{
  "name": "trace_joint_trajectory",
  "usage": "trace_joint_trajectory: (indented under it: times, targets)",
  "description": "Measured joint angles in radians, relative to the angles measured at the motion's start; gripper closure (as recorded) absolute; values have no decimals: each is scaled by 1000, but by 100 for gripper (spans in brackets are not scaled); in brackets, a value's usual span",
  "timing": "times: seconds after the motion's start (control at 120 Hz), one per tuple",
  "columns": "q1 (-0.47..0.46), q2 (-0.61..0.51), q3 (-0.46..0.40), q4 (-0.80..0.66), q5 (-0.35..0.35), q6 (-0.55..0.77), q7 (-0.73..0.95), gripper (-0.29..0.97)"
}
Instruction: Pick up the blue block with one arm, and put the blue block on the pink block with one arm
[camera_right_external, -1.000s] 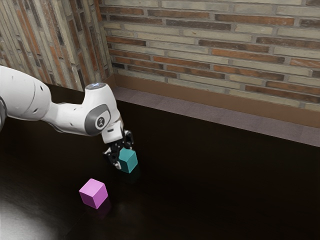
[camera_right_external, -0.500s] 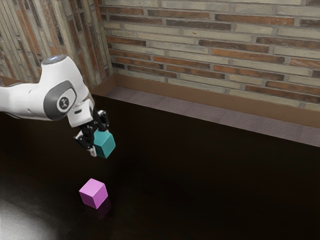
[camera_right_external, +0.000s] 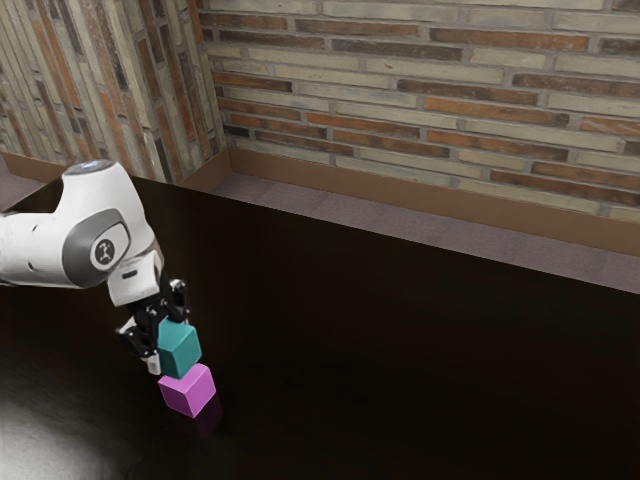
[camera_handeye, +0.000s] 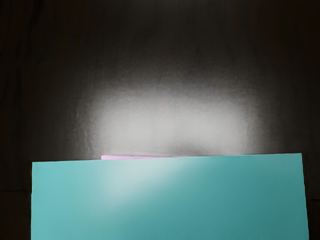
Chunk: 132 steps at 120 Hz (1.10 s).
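The teal-blue block (camera_right_external: 180, 350) is held by my black gripper (camera_right_external: 165, 345), whose fingers press it from two sides. It hangs directly over the pink block (camera_right_external: 187, 390), and its underside looks to be touching or just above the pink top. In the wrist view the blue block (camera_handeye: 167, 197) spreads wide right under my hand, and a thin sliver of the pink block (camera_handeye: 135, 157) peeks out past its far edge.
The dark glossy table (camera_right_external: 420, 360) stretches toward the exterior view's right. A brick wall (camera_right_external: 420, 90) with a low ledge (camera_right_external: 450, 235) runs along the back. A bright light patch lies on the table (camera_handeye: 165, 120) beyond the blocks.
My arm has carried the blue block from the table up, toward the exterior view's left, then down onto or just over the pink block. The pink block has stayed put.
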Motion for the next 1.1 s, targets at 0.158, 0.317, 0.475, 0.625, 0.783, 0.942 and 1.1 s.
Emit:
trace_joint_trajectory:
  times: [0.158, 0.317, 0.475, 0.625, 0.783, 0.942, 1.1]
  targets:
    - [1, 45, 0, 0, 2, 32, 3, 38]
    - [24, 64, 0, 0, 4, 57, 6, 38]
    - [26, 66, 0, 1, 8, 57, 6, 23]
    - [26, 66, 0, 1, 10, 53, 5, 12]
    - [26, -9, 0, 11, 4, -2, 4, 6]
    - [26, -132, 3, 218, -38, -227, -6, 3]
    - [-26, -18, 71, 738, 76, -531, -215, 1]
